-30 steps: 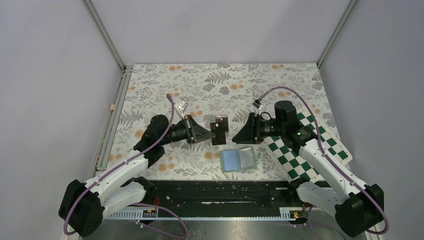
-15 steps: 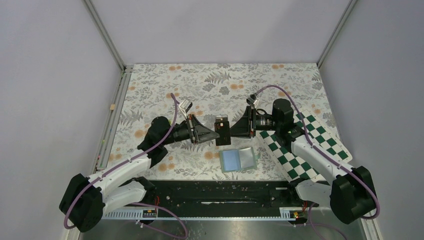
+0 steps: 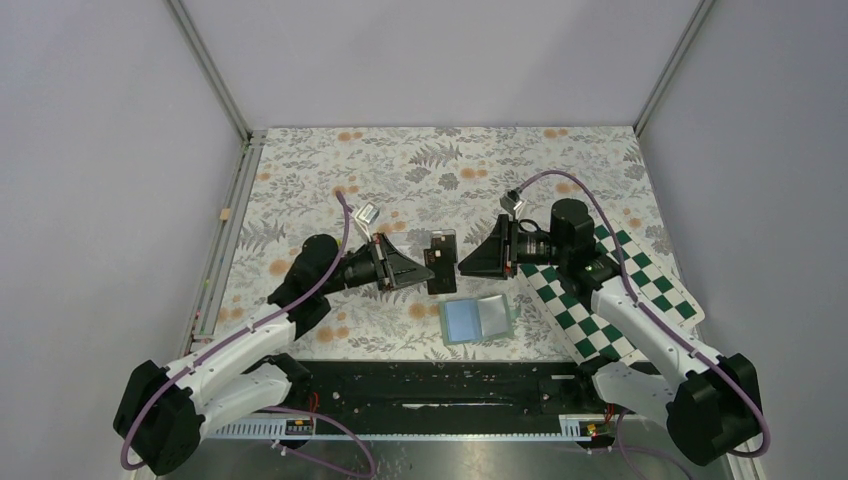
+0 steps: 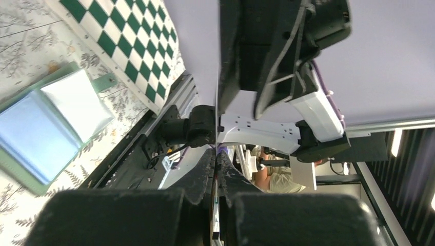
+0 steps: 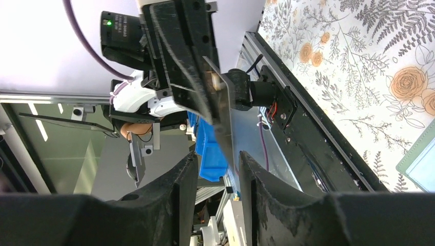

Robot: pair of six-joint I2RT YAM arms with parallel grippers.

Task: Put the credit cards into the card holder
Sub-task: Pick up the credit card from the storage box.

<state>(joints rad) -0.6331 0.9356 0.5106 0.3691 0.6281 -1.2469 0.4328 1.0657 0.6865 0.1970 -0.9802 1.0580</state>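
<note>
My left gripper (image 3: 428, 266) is shut on a black credit card (image 3: 441, 258) and holds it roughly flat above the table. In the left wrist view the card (image 4: 216, 77) shows edge on, pinched at the gripper (image 4: 216, 154). Whether it is one card or a stack I cannot tell. My right gripper (image 3: 461, 263) faces it from the right, open. In the right wrist view the card (image 5: 221, 110) reaches down to the mouth of the gripper (image 5: 218, 159), close to one finger. The card holder (image 3: 477, 320) lies open on the table just in front, pale blue pockets up.
A green-and-white chequered board (image 3: 610, 300) lies at the right under my right arm. The floral cloth (image 3: 400, 170) covers the table, with a metal rail (image 3: 225, 250) along its left edge and the black base bar (image 3: 440, 385) at the near edge.
My right gripper came in leftwards until its fingertips reached the card, and its jaws narrowed. The left gripper kept its hold and shifted only slightly.
</note>
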